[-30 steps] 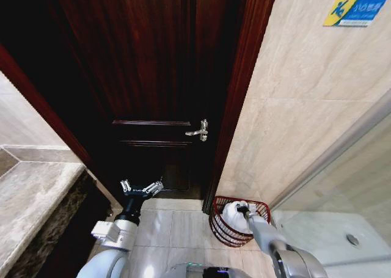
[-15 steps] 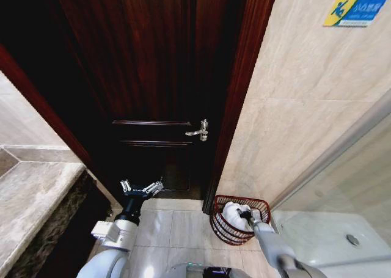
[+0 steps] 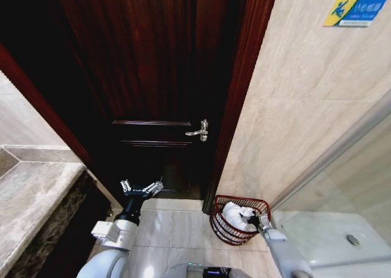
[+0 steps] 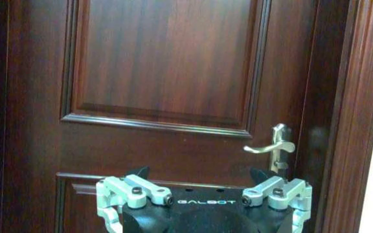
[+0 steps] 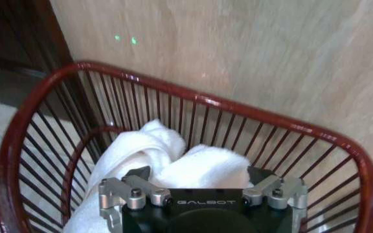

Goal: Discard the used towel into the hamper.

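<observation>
In round red wire hamper (image 5: 342,145): soft, rumpled white towel (image 5: 173,160), right gripper (image 5: 199,182) spread above

towel (image 3: 237,216) in hamper (image 3: 219,224), hamper against wall (image 3: 293,131), right of door (image 3: 153,76)

soft white cloth towel (image 5: 167,160); glossy red wire hamper (image 5: 193,104); polished wood door (image 4: 167,63).

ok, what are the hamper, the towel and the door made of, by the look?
Hamper: looks like metal wire with a glossy dark-red coating; thin bars, shiny rim. Towel: white terry-like cloth, soft folds, fuzzy surface. Door: dark reddish wood or wood veneer, visible grain, satin sheen; cannot tell which. Its handle looks like polished metal.
</observation>
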Available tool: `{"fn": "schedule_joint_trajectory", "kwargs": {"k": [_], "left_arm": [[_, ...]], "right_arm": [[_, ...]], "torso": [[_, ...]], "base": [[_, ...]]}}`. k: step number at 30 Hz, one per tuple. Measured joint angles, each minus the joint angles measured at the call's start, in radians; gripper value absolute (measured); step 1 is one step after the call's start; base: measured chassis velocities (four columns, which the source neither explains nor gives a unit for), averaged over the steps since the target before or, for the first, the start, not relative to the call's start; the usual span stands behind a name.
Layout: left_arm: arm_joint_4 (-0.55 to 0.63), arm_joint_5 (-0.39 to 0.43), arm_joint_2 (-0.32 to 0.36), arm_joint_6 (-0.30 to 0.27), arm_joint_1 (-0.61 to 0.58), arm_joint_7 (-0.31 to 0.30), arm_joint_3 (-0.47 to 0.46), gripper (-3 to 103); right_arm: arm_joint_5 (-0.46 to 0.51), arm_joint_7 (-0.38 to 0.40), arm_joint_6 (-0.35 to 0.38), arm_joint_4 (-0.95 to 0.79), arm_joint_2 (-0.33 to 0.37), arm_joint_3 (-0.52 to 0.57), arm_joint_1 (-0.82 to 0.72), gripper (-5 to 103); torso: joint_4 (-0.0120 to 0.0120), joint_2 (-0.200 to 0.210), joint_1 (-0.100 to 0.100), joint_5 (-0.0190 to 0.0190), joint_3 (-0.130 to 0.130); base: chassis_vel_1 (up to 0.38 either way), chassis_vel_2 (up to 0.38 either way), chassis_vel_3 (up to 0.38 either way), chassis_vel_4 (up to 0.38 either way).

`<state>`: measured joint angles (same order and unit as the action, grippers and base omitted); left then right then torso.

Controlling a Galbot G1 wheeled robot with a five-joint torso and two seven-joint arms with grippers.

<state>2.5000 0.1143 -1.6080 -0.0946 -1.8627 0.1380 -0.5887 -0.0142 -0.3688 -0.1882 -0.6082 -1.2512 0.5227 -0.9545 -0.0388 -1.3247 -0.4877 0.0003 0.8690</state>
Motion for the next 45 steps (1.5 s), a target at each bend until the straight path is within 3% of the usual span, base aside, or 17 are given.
{"fn": "schedule_joint_trajectory", "kwargs": {"k": [4,10,13,22,28,37,45], "left_arm": [[0.0,0.0,0.0,0.0,0.0,0.0,0.0,100],[0.0,0.0,0.0,0.0,0.0,0.0,0.0,100],[0.0,0.0,0.0,0.0,0.0,0.0,0.0,100],[0.0,0.0,0.0,0.0,0.0,0.0,0.0,100],[0.0,0.0,0.0,0.0,0.0,0.0,0.0,100],[0.0,0.0,0.0,0.0,0.0,0.0,0.0,100],[0.0,0.0,0.0,0.0,0.0,0.0,0.0,100]], "right_arm": [[0.059,0.025,0.02,-0.149,0.017,-0.003,-0.081,100],[0.163,0.141,0.068,-0.467,0.033,0.016,-0.262,100],[0.218,0.211,0.064,-0.7,0.047,0.044,-0.418,100],[0.273,0.363,0.021,-1.058,0.026,0.099,-0.639,100],[0.254,0.414,-0.011,-1.359,-0.081,0.141,-0.823,100],[0.104,0.414,-0.19,-1.669,-0.229,0.168,-0.986,100],[0.064,0.418,-0.232,-1.777,-0.266,0.154,-1.009,100]], "torso": [[0.0,0.0,0.0,-0.0001,0.0],[0.0,0.0,0.0,0.0003,0.0],[0.0002,0.0,0.0,-0.0004,0.0],[-0.0003,0.0,0.0,-0.0005,0.0],[0.0001,0.0,0.0,-0.0008,0.0],[0.0,0.0,0.0,-0.0006,0.0],[-0.0001,0.0,0.0,-0.0004,0.0]], "base": [[0.0,0.0,0.0,0.0],[0.0,0.0,0.0,0.0],[0.0,0.0,0.0,0.0],[0.0,0.0,0.0,0.0],[0.0,0.0,0.0,0.0],[0.0,0.0,0.0,0.0],[0.0,0.0,0.0,0.0]]}}
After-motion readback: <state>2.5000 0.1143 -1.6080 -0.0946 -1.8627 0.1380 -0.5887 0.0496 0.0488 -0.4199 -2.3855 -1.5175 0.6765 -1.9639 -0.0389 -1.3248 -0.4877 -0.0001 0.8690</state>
